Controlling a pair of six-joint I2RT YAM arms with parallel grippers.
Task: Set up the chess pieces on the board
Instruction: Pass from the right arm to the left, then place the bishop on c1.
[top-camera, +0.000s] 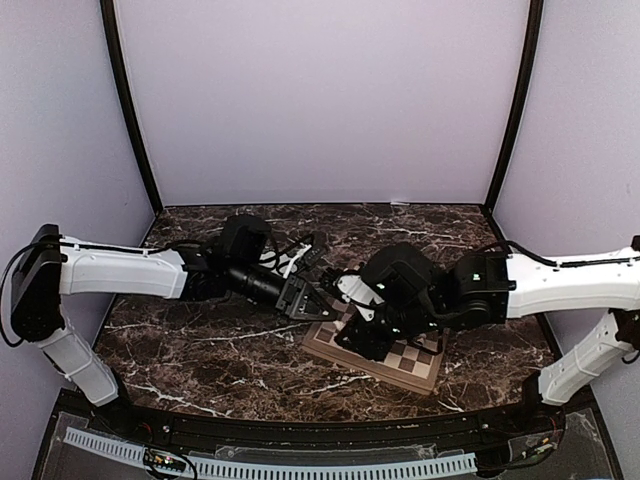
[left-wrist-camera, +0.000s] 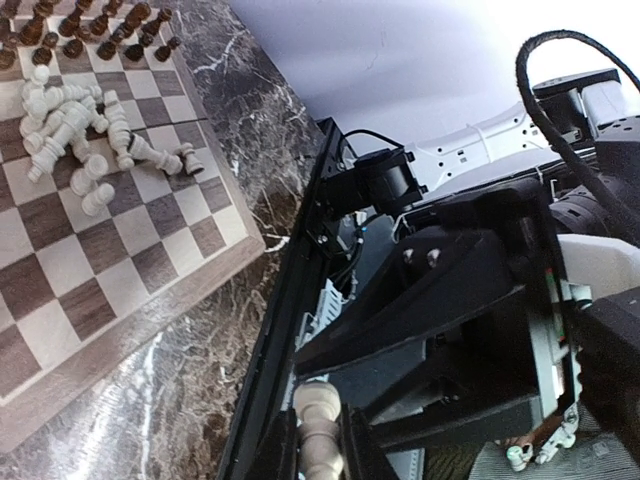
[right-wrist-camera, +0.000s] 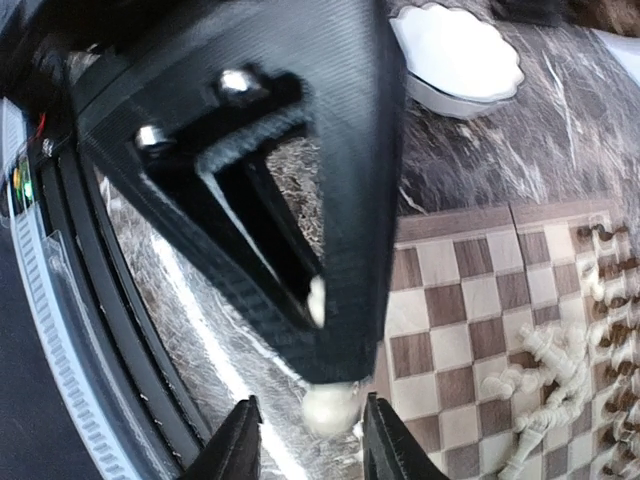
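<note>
The board (top-camera: 415, 362) lies right of centre, mostly under my right arm. My left gripper (left-wrist-camera: 318, 455) is shut on a pale cream chess piece (left-wrist-camera: 320, 425), holding it by the stem. It hangs just off the board's left edge (top-camera: 318, 303). My right gripper (right-wrist-camera: 312, 445) faces it tip to tip with its jaws open. The same cream piece (right-wrist-camera: 330, 408) sits between the right fingers (right-wrist-camera: 238, 445) with a gap on each side. A heap of toppled cream pieces (left-wrist-camera: 70, 130) lies on the board (left-wrist-camera: 60, 290), and dark pieces (left-wrist-camera: 90, 30) stand in rows along one side.
A white scalloped bowl (right-wrist-camera: 455, 55) rests on the marble table beyond the board (right-wrist-camera: 450, 300). The table's black front rail (left-wrist-camera: 290, 300) runs close to the board's corner. Both wrists crowd together over the board's left part (top-camera: 350, 310).
</note>
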